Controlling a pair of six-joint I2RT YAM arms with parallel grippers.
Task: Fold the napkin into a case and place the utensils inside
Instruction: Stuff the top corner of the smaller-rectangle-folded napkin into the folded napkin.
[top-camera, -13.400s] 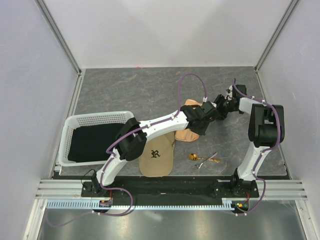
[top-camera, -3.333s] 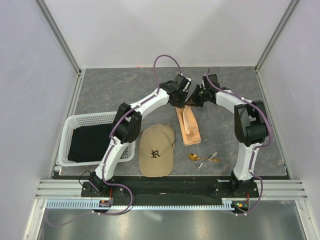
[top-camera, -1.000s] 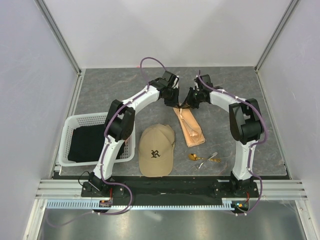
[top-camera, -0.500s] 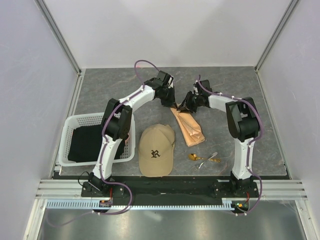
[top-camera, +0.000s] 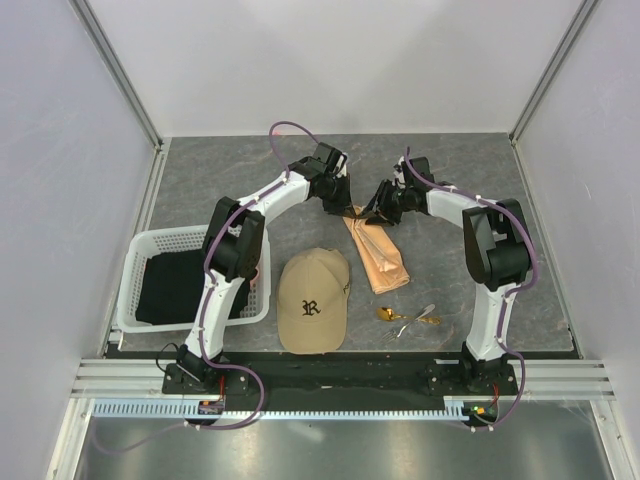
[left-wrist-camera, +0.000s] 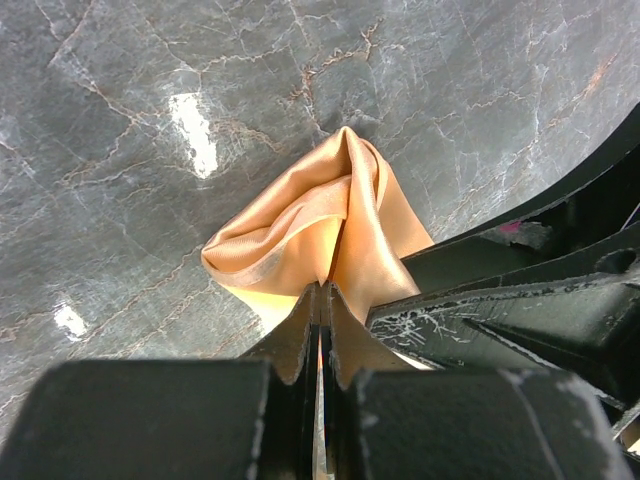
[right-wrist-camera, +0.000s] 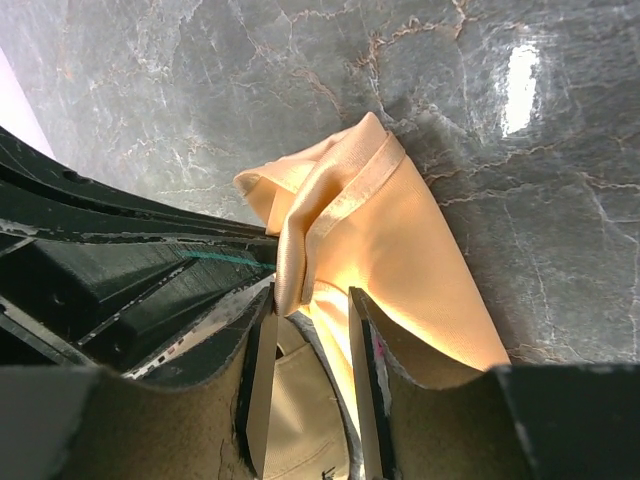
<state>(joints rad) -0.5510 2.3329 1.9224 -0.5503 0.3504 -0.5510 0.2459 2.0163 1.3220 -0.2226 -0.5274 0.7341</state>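
Note:
The peach-orange napkin (top-camera: 380, 258) lies on the table as a long narrow folded strip, running from between the grippers toward the front. My left gripper (top-camera: 343, 203) is shut on its bunched far end (left-wrist-camera: 320, 220), with cloth pinched between the tips (left-wrist-camera: 322, 292). My right gripper (top-camera: 376, 212) is at the same end; its jaws (right-wrist-camera: 312, 295) stand apart, and a napkin fold (right-wrist-camera: 400, 250) rests against the left finger. The utensils, a gold spoon (top-camera: 388, 314) and silvery pieces (top-camera: 416, 317), lie in front of the napkin.
A tan baseball cap (top-camera: 312, 300) sits left of the napkin's near end. A white basket (top-camera: 190, 232) holding a black cloth (top-camera: 185, 285) stands at the left. White walls enclose the table's back and sides.
The napkin's far end has been drawn a little to the left. In the last half second the right gripper has shifted slightly right while the left has stayed put.

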